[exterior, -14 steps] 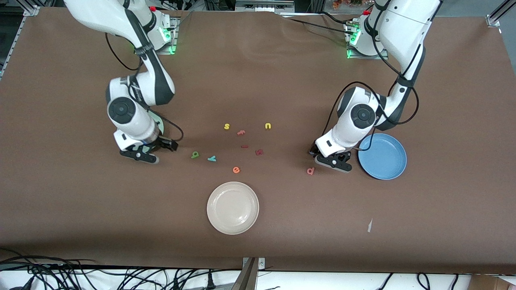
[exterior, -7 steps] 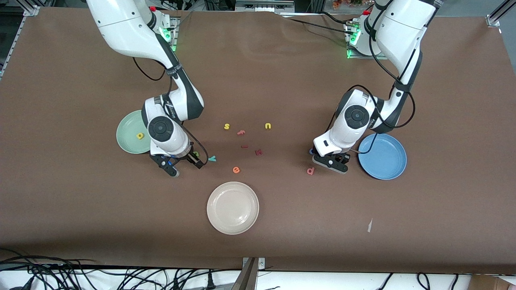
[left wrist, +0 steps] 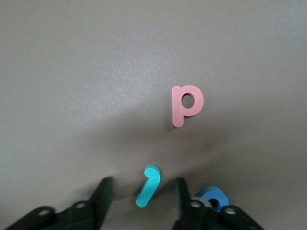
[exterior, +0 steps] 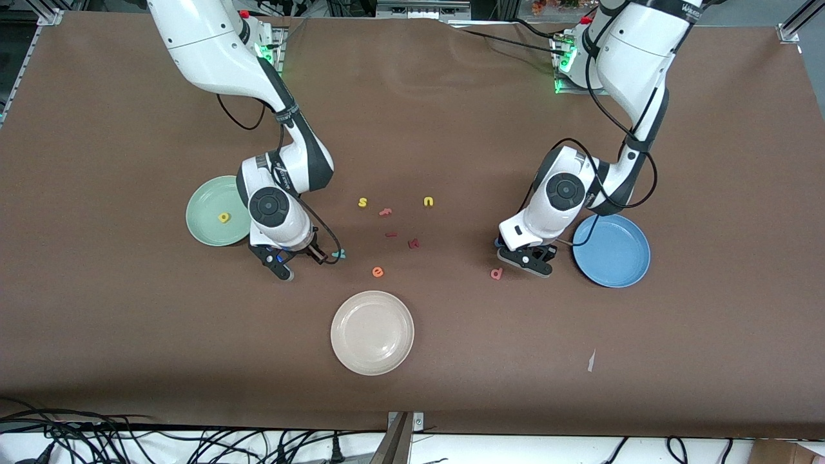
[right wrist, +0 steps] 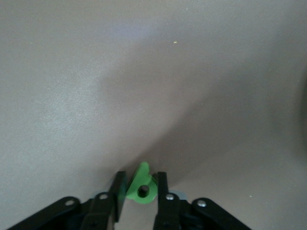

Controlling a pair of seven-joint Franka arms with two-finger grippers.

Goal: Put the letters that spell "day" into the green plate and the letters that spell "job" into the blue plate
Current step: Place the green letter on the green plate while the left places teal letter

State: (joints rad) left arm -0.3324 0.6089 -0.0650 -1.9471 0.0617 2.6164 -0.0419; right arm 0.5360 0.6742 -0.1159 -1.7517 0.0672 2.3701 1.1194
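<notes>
Since earlier, our right gripper (right wrist: 139, 191) pinches the small green round-bowled toy letter (right wrist: 142, 188); left gripper (left wrist: 141, 194) (spread) straddles the teal hooked toy letter (left wrist: 147, 186); next, lift toward the mint-green plate (exterior: 209, 216).

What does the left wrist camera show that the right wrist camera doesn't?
Only the left wrist view: the left gripper open around the teal "j", the pink "p" lying apart from it, and the blue "o" partly hidden by a finger. Only the right wrist view: the right gripper closed on the green letter. Both: the brown table and one letter between that arm's fingers.
</notes>
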